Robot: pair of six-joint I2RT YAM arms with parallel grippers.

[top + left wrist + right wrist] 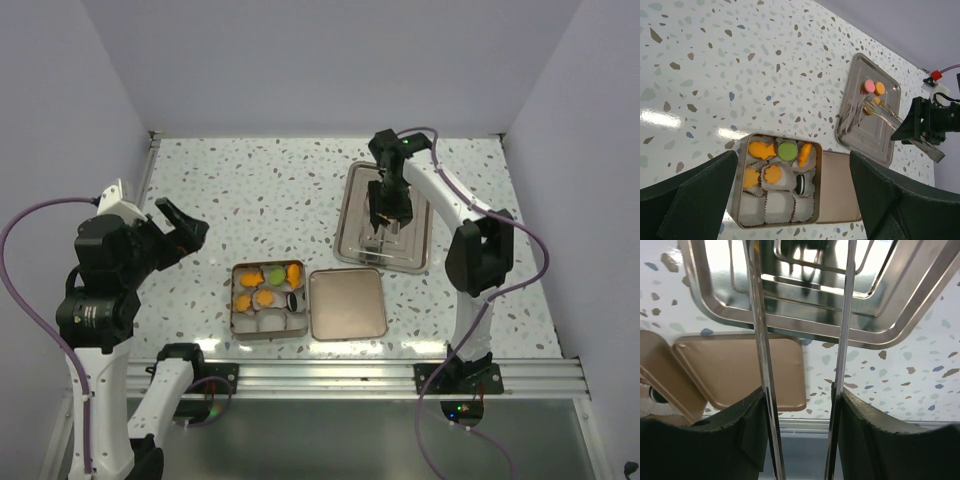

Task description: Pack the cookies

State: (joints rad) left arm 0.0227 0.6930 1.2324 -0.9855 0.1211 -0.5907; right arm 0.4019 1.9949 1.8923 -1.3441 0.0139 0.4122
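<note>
The cookies are split between two places. Several orange ones [760, 149], a green one [787, 150] and a black one [800, 184] sit in white paper cups inside the open tin [740, 190]. A pink cookie [869, 86] and orange ones [880, 88] lie on the steel tray [875, 135]. My right gripper [388, 205] is part open around metal tongs [760, 340] and holds them over the tray [350, 215], their tips near an orange cookie. My left gripper [180, 225] is open and empty, raised left of the tin [234, 300].
The tin's brown lid [347, 303] lies flat just right of the tin and also shows in the right wrist view [740, 370]. Several paper cups in the tin's near row hold nothing. A metal rail runs along the near table edge.
</note>
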